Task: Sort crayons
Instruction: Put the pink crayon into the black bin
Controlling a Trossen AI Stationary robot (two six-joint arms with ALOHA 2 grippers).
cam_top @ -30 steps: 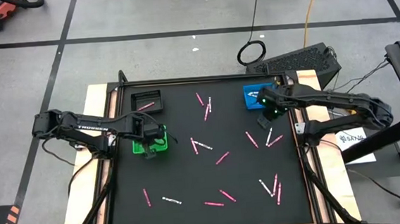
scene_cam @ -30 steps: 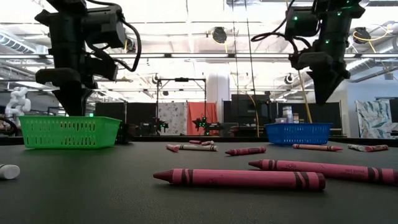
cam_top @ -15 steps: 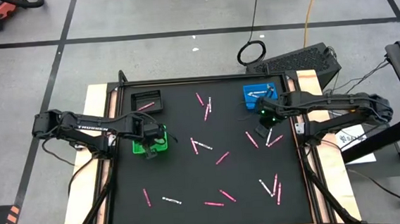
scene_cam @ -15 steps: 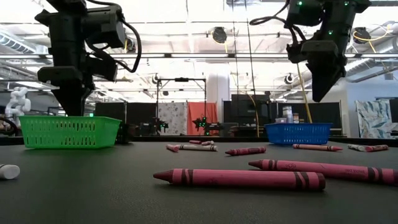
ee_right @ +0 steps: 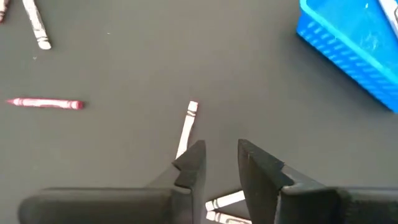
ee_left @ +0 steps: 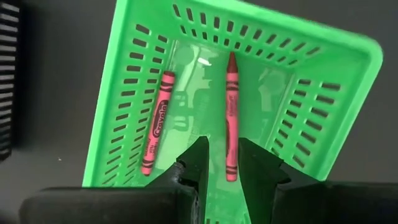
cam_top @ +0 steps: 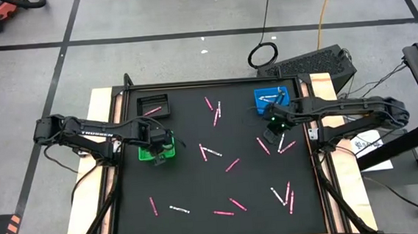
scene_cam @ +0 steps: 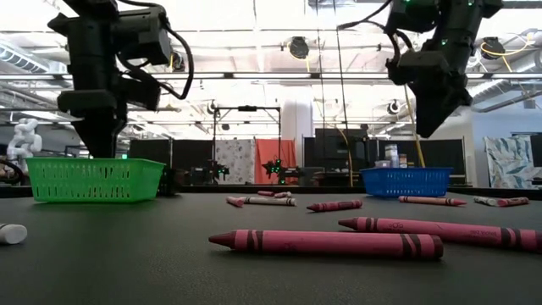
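Pink and white crayons lie scattered flat on the black table (cam_top: 198, 177), several near the middle (cam_top: 210, 152) and near edge (cam_top: 230, 204). My left gripper (ee_left: 224, 165) hangs open, pointing down, over the green basket (ee_left: 367, 56). Two red crayons (ee_left: 157, 121) (ee_left: 231, 112) lie on the basket's floor, one seen through the gap between the fingers. My right gripper (ee_right: 219, 165) is open above the table, near side of the blue basket (cam_top: 270, 98). A white crayon (ee_right: 185, 127) lies just beyond its fingertips.
A black tray (cam_top: 153, 106) holding a pink crayon stands at the far left. The blue basket (ee_right: 354, 43) holds white crayons. A raised frame (cam_top: 323, 161) runs along the table's edges. Open black surface lies between the two arms.
My right gripper has swung from beside the blue basket toward the table's near edge and slightly left, and now stands over the white crayon. My left arm has stayed over the green basket.
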